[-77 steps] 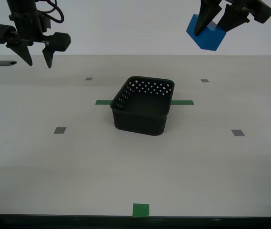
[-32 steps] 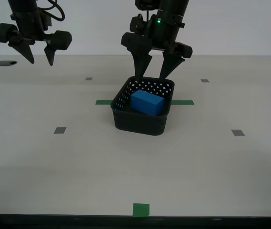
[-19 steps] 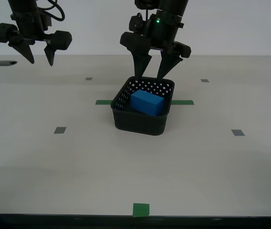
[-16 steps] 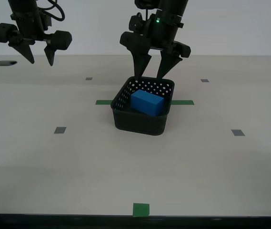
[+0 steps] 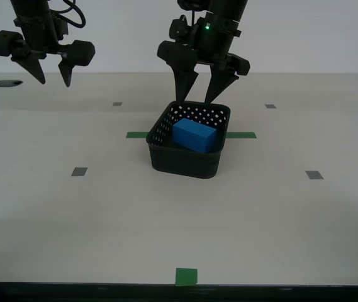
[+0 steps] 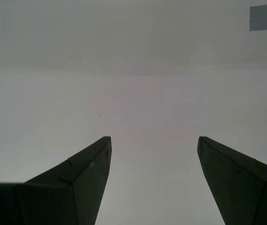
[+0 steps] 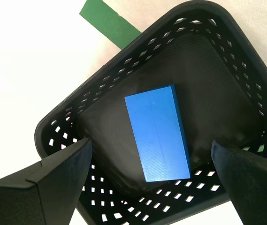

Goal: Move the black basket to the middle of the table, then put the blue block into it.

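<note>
1. While the blue block [image 5: 194, 136] [image 7: 157, 132] lay flat inside the black basket [image 5: 189, 148] [image 7: 227, 56], my first gripper [image 5: 198, 94] [image 7: 152, 161] hung above it, fingers spread and empty.
2. The basket stood on the green tape strip [image 5: 240, 135] at the middle of the table [image 5: 103, 214].
3. My second gripper [image 5: 51, 80] [image 6: 154, 140] hovered far off, fingers apart, holding nothing.

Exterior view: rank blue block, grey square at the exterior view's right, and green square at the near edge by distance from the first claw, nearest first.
1. The blue block, in the black basket right below my first claw.
2. The grey square, off to the exterior view's right on the table.
3. The green square, at the table's near edge, farthest.
</note>
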{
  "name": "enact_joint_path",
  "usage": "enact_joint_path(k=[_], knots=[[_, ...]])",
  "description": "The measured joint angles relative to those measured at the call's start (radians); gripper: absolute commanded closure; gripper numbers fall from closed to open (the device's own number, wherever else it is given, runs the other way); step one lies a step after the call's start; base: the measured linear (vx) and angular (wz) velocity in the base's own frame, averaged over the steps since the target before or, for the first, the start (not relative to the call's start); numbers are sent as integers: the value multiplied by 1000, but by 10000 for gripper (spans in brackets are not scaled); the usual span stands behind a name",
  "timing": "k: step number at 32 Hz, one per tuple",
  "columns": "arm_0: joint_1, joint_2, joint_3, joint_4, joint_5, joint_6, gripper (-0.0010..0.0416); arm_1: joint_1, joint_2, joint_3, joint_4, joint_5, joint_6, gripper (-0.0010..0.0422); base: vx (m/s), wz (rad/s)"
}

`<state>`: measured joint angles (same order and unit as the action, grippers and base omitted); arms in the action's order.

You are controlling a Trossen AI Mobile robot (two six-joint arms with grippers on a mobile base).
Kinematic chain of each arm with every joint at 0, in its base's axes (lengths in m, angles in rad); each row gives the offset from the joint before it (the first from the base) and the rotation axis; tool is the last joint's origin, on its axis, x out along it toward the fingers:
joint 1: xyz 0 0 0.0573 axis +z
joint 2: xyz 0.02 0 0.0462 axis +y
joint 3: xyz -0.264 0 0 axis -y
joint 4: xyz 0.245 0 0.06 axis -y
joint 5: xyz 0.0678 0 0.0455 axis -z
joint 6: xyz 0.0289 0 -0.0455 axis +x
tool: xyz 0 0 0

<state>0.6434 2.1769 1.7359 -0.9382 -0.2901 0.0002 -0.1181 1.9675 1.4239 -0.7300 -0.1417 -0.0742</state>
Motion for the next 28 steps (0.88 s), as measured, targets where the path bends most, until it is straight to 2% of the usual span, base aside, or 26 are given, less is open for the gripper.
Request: enact_joint_path(k=[28], knots=[[0, 0, 0, 45, 0, 0, 51, 0, 0, 0, 0, 0, 0, 163, 0, 0]])
